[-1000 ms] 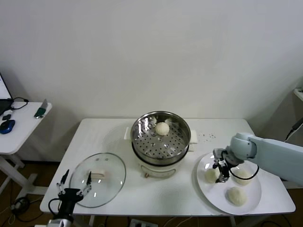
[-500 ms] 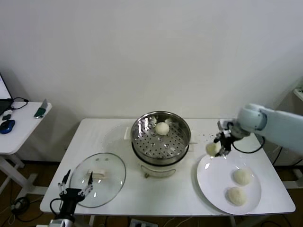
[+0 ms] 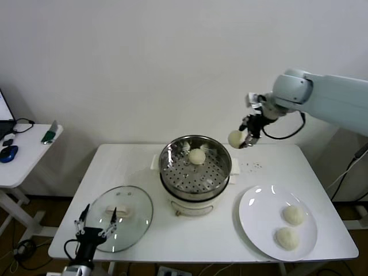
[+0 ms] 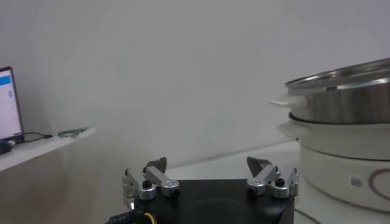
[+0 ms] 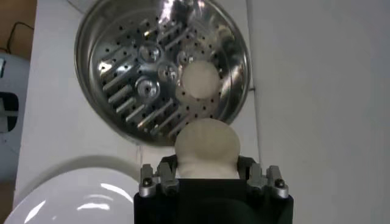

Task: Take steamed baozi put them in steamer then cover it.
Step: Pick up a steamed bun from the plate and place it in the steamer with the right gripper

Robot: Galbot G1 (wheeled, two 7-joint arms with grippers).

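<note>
Baozi clamped between fingers of right gripper, raised beside steamer rim, second bun on tray, left gripper parked spread wide near cover.

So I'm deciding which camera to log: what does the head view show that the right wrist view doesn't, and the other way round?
Only the head view shows the glass cover lying on the table, the left end effector open near it, and two baozi on the plate. Only the right wrist view shows the right end effector gripping its baozi close up, directly above the steamer's rim. Both show the steamer with one baozi on its perforated tray, and part of the plate.
</note>
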